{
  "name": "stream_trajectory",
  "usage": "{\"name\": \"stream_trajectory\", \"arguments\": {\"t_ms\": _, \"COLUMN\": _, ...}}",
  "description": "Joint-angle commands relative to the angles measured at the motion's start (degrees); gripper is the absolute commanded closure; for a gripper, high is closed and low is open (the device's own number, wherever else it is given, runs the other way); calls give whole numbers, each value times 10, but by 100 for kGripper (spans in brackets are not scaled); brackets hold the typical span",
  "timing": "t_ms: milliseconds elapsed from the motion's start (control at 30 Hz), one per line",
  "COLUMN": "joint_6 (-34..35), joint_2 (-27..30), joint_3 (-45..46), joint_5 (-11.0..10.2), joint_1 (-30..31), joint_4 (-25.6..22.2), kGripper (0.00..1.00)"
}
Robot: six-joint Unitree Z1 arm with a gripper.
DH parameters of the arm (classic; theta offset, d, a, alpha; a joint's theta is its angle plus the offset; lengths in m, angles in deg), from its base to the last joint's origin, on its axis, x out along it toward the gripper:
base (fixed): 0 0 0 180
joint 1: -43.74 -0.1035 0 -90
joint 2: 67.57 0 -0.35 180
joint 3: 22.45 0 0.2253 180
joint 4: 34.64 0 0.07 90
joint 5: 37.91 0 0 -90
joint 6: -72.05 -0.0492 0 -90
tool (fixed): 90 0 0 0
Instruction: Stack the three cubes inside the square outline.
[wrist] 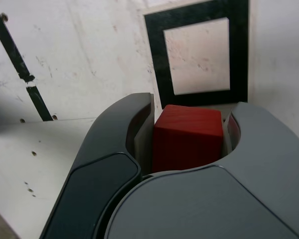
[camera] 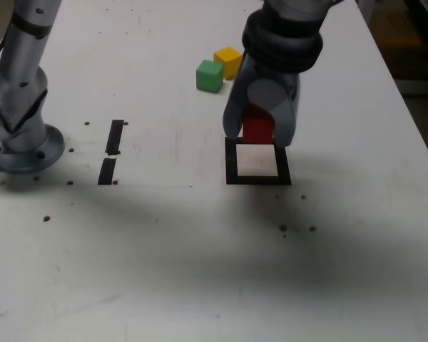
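The end effector (camera: pixel 260 134) is closed on the red cube (camera: pixel 257 128), which sits pinched between its two jaws, as the wrist view shows plainly (wrist: pixel 188 137). It hangs at the far edge of the square outline (camera: pixel 258 179); the cube is clear of the surface (camera: pixel 200 249). The outline's white centre is bare. The green cube (camera: pixel 210 75) and yellow cube (camera: pixel 229 62) sit close together farther back, toward the exterior view's left of the arm. Two short black tape strips (camera: pixel 112 151) lie well to the exterior view's left of the outline, near the arm's base (camera: pixel 21 146).

Silver arm (camera: pixel 18 68), dark-grey tool (camera: pixel 259 135)
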State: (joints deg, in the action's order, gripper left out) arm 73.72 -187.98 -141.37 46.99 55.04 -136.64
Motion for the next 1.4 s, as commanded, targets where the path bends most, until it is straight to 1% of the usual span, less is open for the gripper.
{"name": "stream_trajectory", "arguments": {"t_ms": 0, "joint_6": 22, "joint_2": 3, "joint_3": 13, "joint_5": 2, "joint_1": 0, "joint_4": 7, "kGripper": 89}}
{"name": "stream_trajectory", "arguments": {"t_ms": 167, "joint_6": 30, "joint_2": 6, "joint_3": 59, "joint_5": 6, "joint_1": 4, "joint_4": 45, "kGripper": 89}}
{"name": "stream_trajectory", "arguments": {"t_ms": 533, "joint_6": 25, "joint_2": -2, "joint_3": 124, "joint_5": -5, "joint_1": -32, "joint_4": 114, "kGripper": 89}}
{"name": "stream_trajectory", "arguments": {"t_ms": 700, "joint_6": 19, "joint_2": -10, "joint_3": 133, "joint_5": -6, "joint_1": -40, "joint_4": 132, "kGripper": 89}}
{"name": "stream_trajectory", "arguments": {"t_ms": 933, "joint_6": 14, "joint_2": -27, "joint_3": 136, "joint_5": 3, "joint_1": -40, "joint_4": 153, "kGripper": 89}}
{"name": "stream_trajectory", "arguments": {"t_ms": 1067, "joint_6": 10, "joint_2": -31, "joint_3": 137, "joint_5": 3, "joint_1": -40, "joint_4": 159, "kGripper": 83}}
{"name": "stream_trajectory", "arguments": {"t_ms": 1233, "joint_6": 10, "joint_2": -36, "joint_3": 136, "joint_5": 3, "joint_1": -41, "joint_4": 162, "kGripper": 70}}
{"name": "stream_trajectory", "arguments": {"t_ms": 1300, "joint_6": 10, "joint_2": -37, "joint_3": 136, "joint_5": 4, "joint_1": -42, "joint_4": 163, "kGripper": 60}}
{"name": "stream_trajectory", "arguments": {"t_ms": 1367, "joint_6": 9, "joint_2": -38, "joint_3": 137, "joint_5": 5, "joint_1": -43, "joint_4": 163, "kGripper": 47}}
